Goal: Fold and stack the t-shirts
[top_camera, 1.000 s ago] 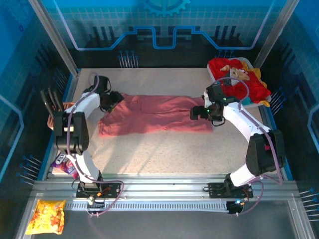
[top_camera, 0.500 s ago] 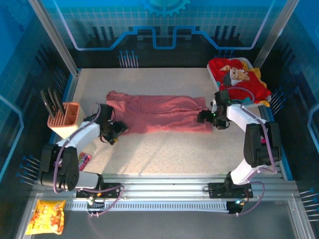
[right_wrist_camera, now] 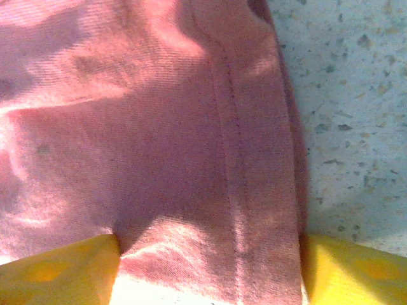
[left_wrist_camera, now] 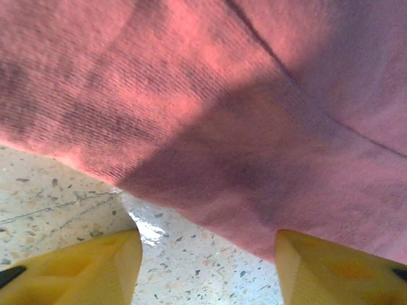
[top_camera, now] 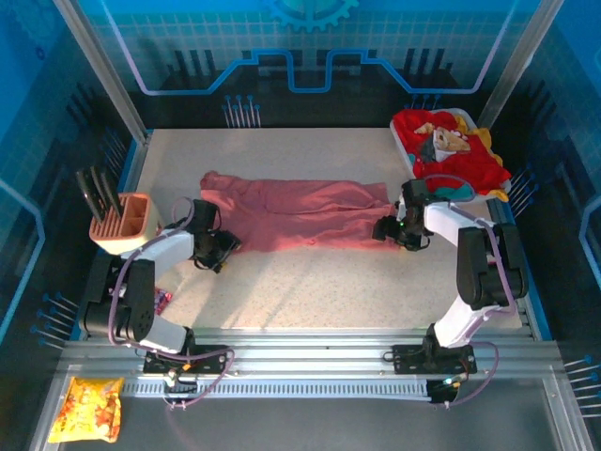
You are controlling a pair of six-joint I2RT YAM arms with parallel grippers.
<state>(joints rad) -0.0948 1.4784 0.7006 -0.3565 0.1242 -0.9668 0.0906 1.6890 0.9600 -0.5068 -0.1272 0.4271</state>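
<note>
At your left, the left gripper [top_camera: 218, 252] sat low at the near-left corner of the pink t-shirt [top_camera: 300, 214]; its yellow fingers [left_wrist_camera: 70, 267] stood apart, open, with the shirt's edge just ahead and bare table [top_camera: 319, 291] between them. The shirt lay spread across the speckled table, left to right, inside blue-walled surroundings. At its right end the right gripper [top_camera: 387, 228] straddled the hem, jaws open with cloth between them, not pinched. Further right, more t-shirts [top_camera: 451, 150], red, yellow and teal, were heaped in a white tray [top_camera: 492, 197]. Both arms were bent low, forearms reaching inward toward the shirt.
</note>
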